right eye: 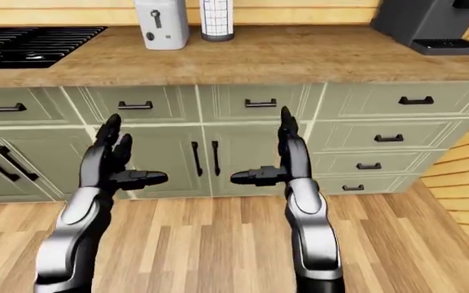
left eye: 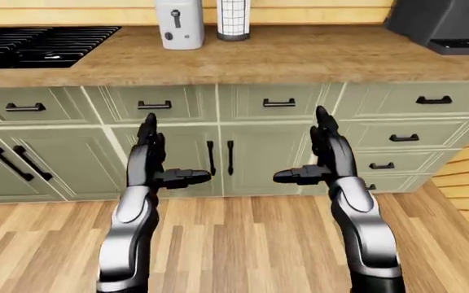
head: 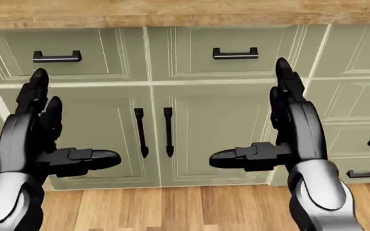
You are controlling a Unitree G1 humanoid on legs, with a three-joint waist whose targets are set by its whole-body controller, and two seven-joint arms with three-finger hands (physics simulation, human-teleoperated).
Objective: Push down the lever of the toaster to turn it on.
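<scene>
Left-eye view: white slot toaster (left eye: 179,23) on the wooden counter (left eye: 299,58) — black three-finger hands, left (left eye: 155,163) and right (left eye: 324,160), fingers apart, empty, raised for reaching.

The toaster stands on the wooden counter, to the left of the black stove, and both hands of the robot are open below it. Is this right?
Not quite. In the left-eye view the toaster stands to the right of the black stove, not to its left. The rest holds: it is on the wooden counter, and the left hand and the right hand are both open, lower in the view.
</scene>
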